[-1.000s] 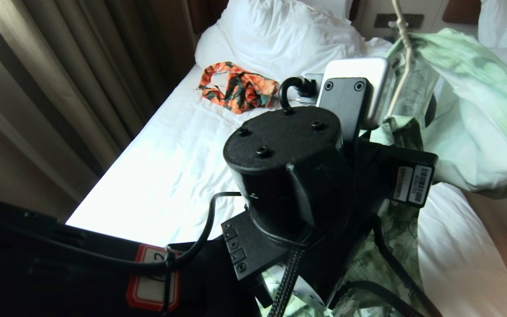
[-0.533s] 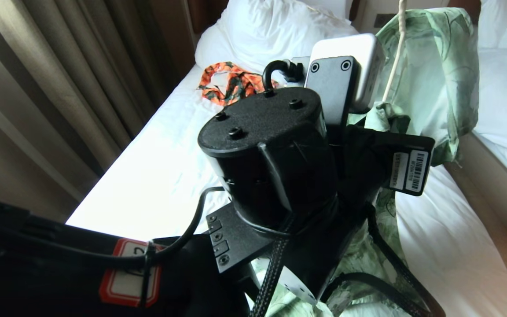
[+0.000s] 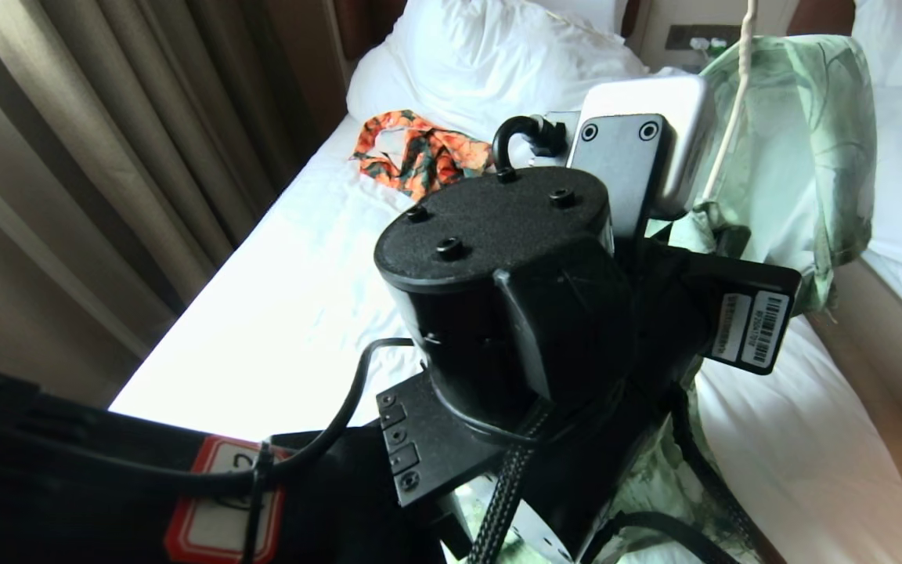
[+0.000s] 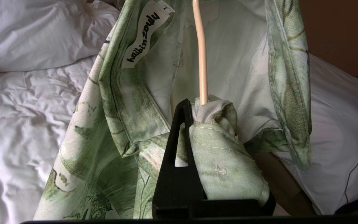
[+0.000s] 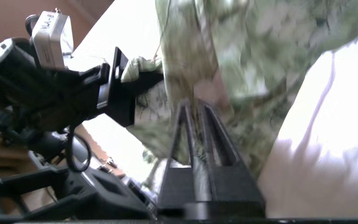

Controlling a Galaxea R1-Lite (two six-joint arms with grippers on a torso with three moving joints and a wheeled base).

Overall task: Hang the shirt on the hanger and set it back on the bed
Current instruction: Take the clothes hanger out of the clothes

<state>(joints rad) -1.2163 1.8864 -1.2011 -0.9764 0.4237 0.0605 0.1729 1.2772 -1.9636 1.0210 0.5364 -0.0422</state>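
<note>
The shirt (image 3: 803, 164) hangs above the wrinkled white bed (image 3: 294, 313) beside curtains (image 3: 99, 149).

One green printed shirt (image 3: 803, 149), one cream wire hanger (image 4: 202, 62), one orange floral garment (image 3: 420, 153), one white pillow (image 3: 490, 59), two grippers: left gripper (image 4: 194, 124), right gripper (image 5: 194, 109).

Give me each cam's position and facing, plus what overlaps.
Head: up on the robot, looking down over the bed; the left arm's wrist fills the middle.
Left wrist: behind the left claw, facing the shirt and hanger pinched in it.
Right wrist: behind the right claw, its fingers together against the shirt, facing the left arm.
Shared: shirt in all three; left claw in both wrist views.
</note>
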